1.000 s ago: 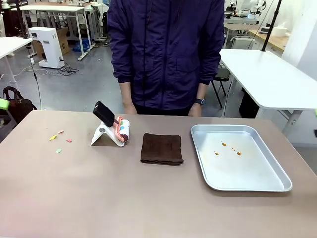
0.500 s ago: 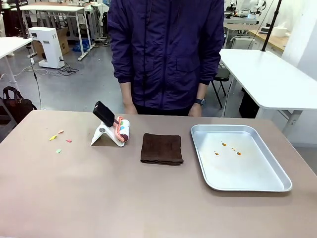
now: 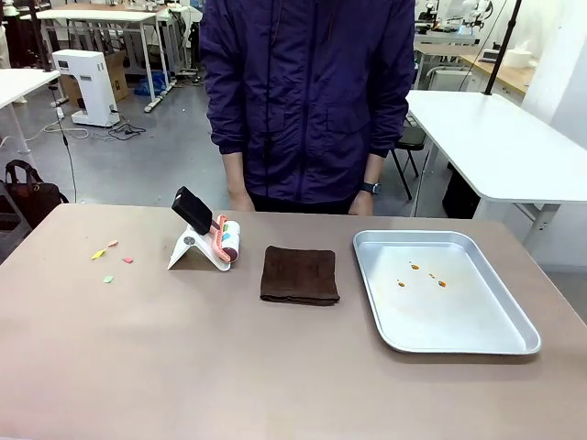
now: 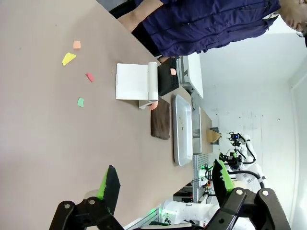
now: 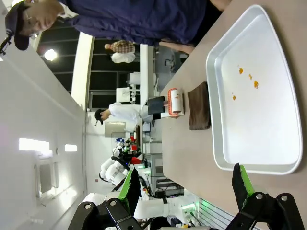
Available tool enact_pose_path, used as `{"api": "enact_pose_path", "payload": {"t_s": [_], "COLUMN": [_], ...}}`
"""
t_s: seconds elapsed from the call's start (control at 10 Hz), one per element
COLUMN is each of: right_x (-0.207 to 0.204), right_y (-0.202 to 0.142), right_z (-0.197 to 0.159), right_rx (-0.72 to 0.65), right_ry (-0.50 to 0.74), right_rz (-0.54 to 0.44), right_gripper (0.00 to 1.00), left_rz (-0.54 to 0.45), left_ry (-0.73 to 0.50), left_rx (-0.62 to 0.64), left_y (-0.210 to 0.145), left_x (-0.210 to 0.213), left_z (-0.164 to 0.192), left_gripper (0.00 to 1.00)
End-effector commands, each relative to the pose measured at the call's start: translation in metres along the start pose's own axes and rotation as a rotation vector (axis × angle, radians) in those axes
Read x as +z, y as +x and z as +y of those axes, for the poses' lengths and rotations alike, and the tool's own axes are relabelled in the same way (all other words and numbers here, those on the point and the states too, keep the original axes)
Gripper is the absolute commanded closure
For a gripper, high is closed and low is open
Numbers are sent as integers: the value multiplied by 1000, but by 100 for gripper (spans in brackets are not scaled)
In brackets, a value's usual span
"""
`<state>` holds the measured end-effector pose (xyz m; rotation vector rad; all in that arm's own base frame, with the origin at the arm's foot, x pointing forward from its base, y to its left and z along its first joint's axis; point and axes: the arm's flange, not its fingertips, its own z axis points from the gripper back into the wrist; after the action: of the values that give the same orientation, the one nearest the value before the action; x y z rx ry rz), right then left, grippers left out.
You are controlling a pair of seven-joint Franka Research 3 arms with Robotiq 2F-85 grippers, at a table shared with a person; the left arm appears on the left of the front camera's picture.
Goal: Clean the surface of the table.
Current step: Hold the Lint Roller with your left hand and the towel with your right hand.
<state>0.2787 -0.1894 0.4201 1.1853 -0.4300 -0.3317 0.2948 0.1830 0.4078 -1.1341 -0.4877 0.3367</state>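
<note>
The brownish-tan table (image 3: pixel 183 367) carries several small coloured paper scraps (image 3: pixel 110 261) at its left. A lint roller (image 3: pixel 225 240) with a black handle rests on a white stand. A folded brown cloth (image 3: pixel 299 274) lies at the middle. My left gripper (image 4: pixel 165 184) hangs open above the table (image 4: pixel 48 143), well back from the scraps (image 4: pixel 68 58) and roller (image 4: pixel 152 81). The right gripper (image 5: pixel 186 187) is open too, held off to the side of the metal tray (image 5: pixel 259 120), gripping nothing.
The shiny metal tray (image 3: pixel 459 349) on the right holds a few orange specks (image 3: pixel 426 273). A person in a dark jacket (image 3: pixel 307 101) stands at the far edge, hands down behind it. White tables stand beyond on both sides.
Green fingertips that showed at the left and right edges of the front view a second ago have gone from the picture. Nothing on the table has moved.
</note>
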Motion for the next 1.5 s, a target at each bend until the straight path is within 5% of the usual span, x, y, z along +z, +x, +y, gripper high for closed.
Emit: {"api": "enact_pose_path", "payload": {"t_s": [0.0, 0.4, 0.7, 1.0, 1.4], "right_x": [2, -7, -56, -156, -310], "right_y": [0, -7, -21, -51, -107], "right_z": [1, 13, 75, 145, 197], "right_rx": [23, 68, 269, 481, 467], "right_ry": [18, -47, -162, -312, -454], "right_rz": [-6, -17, 26, 132, 282], "right_gripper": [0, 0, 0, 0, 0], "left_rz": [5, 24, 142, 282, 364], "left_ry": [-12, 21, 119, 249, 444], "left_rx": [-25, -48, -185, -342, -343], "left_y": [1, 2, 21, 17, 27], "left_x": [1, -7, -50, -124, -206], "left_z": [2, -15, -86, -162, -185], "left_gripper": [0, 0, 0, 0, 0]}}
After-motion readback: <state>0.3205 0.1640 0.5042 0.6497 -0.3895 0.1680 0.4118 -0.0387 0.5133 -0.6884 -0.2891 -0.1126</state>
